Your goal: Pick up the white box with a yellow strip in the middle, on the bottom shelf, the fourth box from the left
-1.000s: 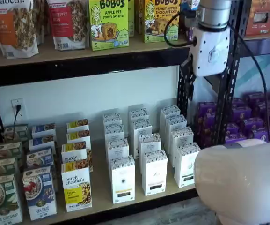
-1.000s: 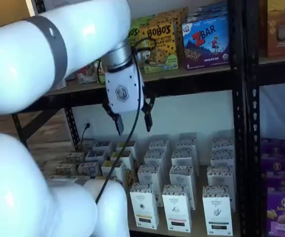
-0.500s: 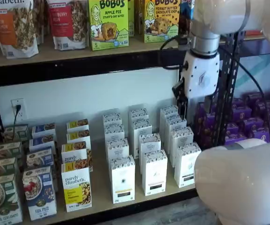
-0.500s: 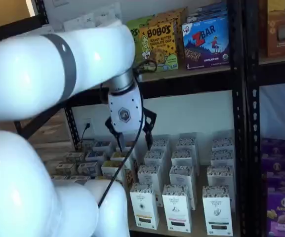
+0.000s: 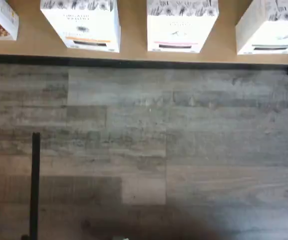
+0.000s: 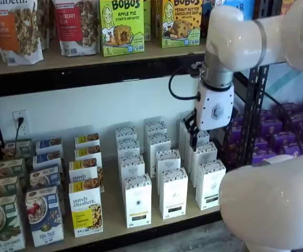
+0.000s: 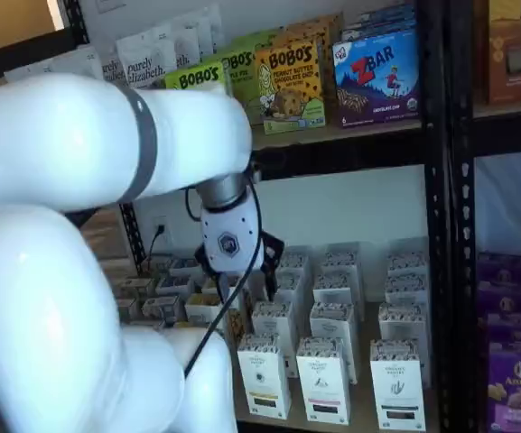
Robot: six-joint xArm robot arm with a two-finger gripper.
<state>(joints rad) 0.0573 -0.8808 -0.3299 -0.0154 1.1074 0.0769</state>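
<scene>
Overhead, the gripper (image 6: 196, 135) hung from the white arm (image 6: 240, 37) in front of the shelving, its white body (image 7: 228, 245) level with the gap between the upper and bottom shelves. Black fingers (image 7: 273, 250) showed below the body in both shelf views, spread apart with nothing between them; jaws stood wide and empty. A black cable (image 6: 175, 89) looped beside the wrist.

Below and to the side of the gripper, the bottom shelf (image 6: 112, 210) carried rows of cartons running front to back. The white box (image 6: 138, 200) stood upright at the front of its row, speckled band at top, small dark mark mid-face, yellowish strip and dark label near the base. Well apart from the fingers, untouched. Just beside it on one side stood the shorter box with the yellow lower half (image 6: 86, 210); on the other, a similar white carton (image 6: 174, 192).

Wrist view looked down on grey plank flooring (image 5: 144, 150), with the shelf's black front rail (image 5: 134, 61) and three white cartons along it; the one with the orange-yellow strip (image 5: 84, 22) sat upright at the edge.

Upper shelf (image 6: 88, 60) held snack boxes and granola bags
</scene>
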